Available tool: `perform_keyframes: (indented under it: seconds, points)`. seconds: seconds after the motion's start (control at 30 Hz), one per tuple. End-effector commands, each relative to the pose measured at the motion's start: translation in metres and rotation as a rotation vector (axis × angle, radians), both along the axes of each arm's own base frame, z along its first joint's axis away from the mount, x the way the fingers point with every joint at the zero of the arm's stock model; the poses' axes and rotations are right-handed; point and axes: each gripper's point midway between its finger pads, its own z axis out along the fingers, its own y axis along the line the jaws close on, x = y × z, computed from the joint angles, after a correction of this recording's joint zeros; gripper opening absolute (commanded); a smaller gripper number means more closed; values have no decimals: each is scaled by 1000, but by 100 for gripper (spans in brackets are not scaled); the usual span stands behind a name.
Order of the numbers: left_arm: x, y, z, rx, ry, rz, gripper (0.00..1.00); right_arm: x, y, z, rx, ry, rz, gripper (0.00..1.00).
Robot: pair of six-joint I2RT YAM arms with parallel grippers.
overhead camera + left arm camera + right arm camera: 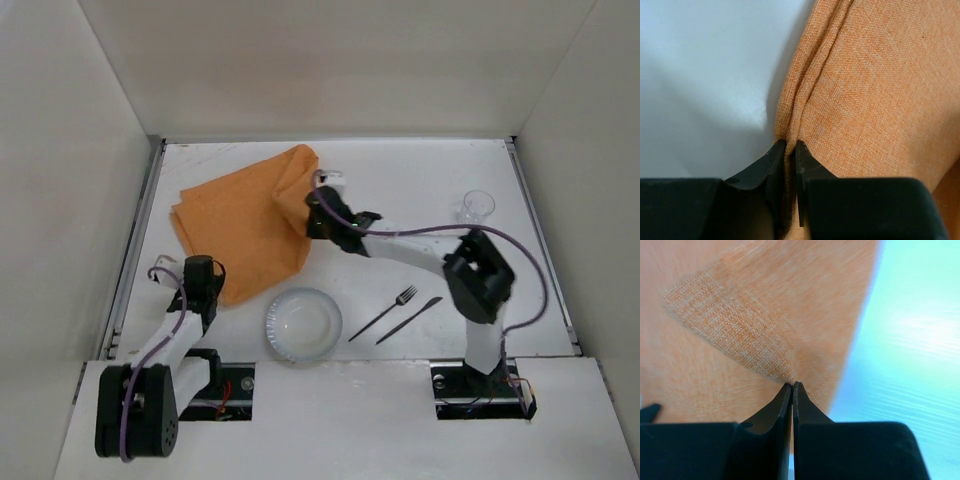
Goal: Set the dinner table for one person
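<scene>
Orange cloth (pixel 245 225) lies crumpled in the upper left part of the top view, on the white desk (pixel 400 190), which fills the middle of the frame between white walls. The left tool (pixel 203 264) meets the lower left edge of the cloth, and the right tool (pixel 318 192) meets its right side, where the fabric rises to a peak. How far the fingers are open cannot be told from this height. In the lower middle of the frame a clear plate (pixel 303 325) sits on the desk, with a dark fork (pixel 385 312) and a dark knife (pixel 410 320) lying side by side to its right. A clear glass (pixel 478 207) stands at the right, well apart from them.

In the left wrist view the left tool (pixel 790 145) is almost closed, with only a thin gap, and a folded ridge of the cloth (pixel 875 90) is clamped in that gap. The bare desk (pixel 705 75) takes the left half of the frame, matte and pale.

In the right wrist view the right tool (pixel 792 386) has its fingers pressed together, and it pinches the cloth (pixel 740 330) at the very tips. The fabric spreads over the upper left of the frame, and a folded corner of it is sharp there. The desk (pixel 910 340) shows at the right, blurred.
</scene>
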Motion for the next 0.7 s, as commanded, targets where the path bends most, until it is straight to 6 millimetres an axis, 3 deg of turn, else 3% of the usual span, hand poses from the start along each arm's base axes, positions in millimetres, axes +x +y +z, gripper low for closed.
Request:
perform_keyframes:
  seconds: [0.0,0.13,0.23,0.43,0.57,0.67]
  points:
    - [24,-15,-1,-8,-12,-40,7,34,-61,54,344,-109,-264,7]
    - [55,-43,7,-4,-33,-105,5,11,-142,17,503,-50,-475,9]
    - [69,-53,15,29,-47,-125,5,-10,-187,-10,525,-18,-574,14]
    - [94,-57,25,81,-49,-145,5,-37,-208,-28,404,-8,-542,54]
    - [112,-64,24,92,-39,-164,5,-39,-223,-20,350,-60,-550,62]
    - [128,-67,27,108,-54,-160,5,-28,-242,-19,301,-81,-577,66]
